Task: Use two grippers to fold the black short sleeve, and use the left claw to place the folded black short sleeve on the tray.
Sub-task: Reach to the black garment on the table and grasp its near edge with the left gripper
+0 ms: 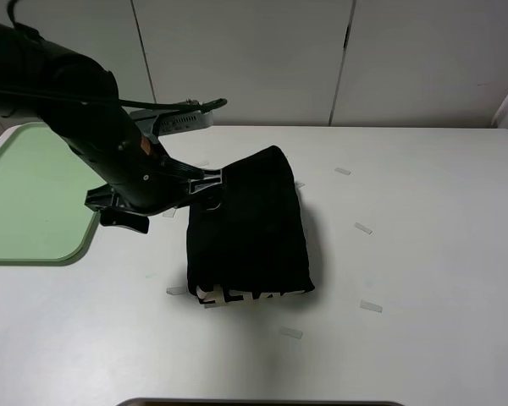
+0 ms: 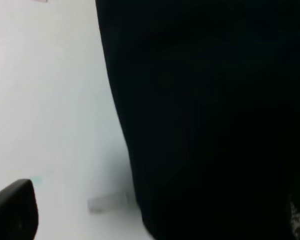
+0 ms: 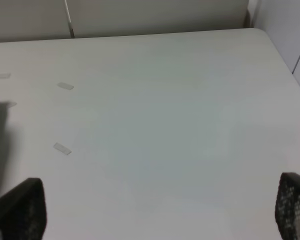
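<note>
The black short sleeve (image 1: 250,228) lies folded in a compact bundle at the table's middle, with its pale letters (image 1: 250,294) along the near edge. The left claw (image 1: 205,184) is at the bundle's far left corner, well above the cloth. In the left wrist view the black cloth (image 2: 210,115) fills the space beside one finger (image 2: 12,210); the jaws stand wide apart and the other finger is lost against the cloth. The mint-green tray (image 1: 68,254) sits at the left, behind the arm. My right gripper (image 3: 155,220) is open over bare table and is out of the exterior view.
Small tape strips (image 1: 362,227) (image 1: 371,306) lie on the white table to the right of the shirt. White cabinet doors (image 1: 245,59) stand behind the table. A dark edge (image 1: 262,403) shows at the table's near side.
</note>
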You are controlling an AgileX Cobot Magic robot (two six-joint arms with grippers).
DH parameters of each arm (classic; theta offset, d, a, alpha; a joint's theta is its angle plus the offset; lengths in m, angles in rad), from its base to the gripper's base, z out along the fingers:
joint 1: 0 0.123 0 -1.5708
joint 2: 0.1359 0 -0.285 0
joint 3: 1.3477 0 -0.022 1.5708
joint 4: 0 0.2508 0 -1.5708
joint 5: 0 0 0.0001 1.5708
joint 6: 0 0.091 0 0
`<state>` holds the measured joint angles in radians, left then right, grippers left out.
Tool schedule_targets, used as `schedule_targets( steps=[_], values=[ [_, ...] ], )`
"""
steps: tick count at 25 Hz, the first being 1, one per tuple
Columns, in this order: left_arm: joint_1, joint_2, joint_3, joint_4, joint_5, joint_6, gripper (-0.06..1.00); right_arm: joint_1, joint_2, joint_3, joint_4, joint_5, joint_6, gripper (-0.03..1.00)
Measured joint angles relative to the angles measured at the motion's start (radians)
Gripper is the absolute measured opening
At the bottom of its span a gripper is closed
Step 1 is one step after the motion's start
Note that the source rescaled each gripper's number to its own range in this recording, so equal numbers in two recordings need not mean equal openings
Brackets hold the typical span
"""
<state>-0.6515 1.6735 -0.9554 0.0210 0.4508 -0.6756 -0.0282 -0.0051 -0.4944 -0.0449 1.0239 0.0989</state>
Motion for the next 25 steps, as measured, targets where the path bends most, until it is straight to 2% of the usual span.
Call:
schedule_targets(
  steps=[3, 7, 25],
  values=[
    [0.001, 0.073, 0.001, -0.001, -0.113, -0.046, 1.0, 0.0, 0.0, 0.0, 0.0, 0.0, 0.0, 1.0],
    [0.002, 0.138, 0.001, -0.003, -0.192, -0.087, 1.0, 0.0, 0.0, 0.0, 0.0, 0.0, 0.0, 1.0],
    [0.004, 0.287, 0.001, -0.005, -0.367, -0.12, 1.0, 0.0, 0.0, 0.0, 0.0, 0.0, 0.0, 1.0]
  ],
)
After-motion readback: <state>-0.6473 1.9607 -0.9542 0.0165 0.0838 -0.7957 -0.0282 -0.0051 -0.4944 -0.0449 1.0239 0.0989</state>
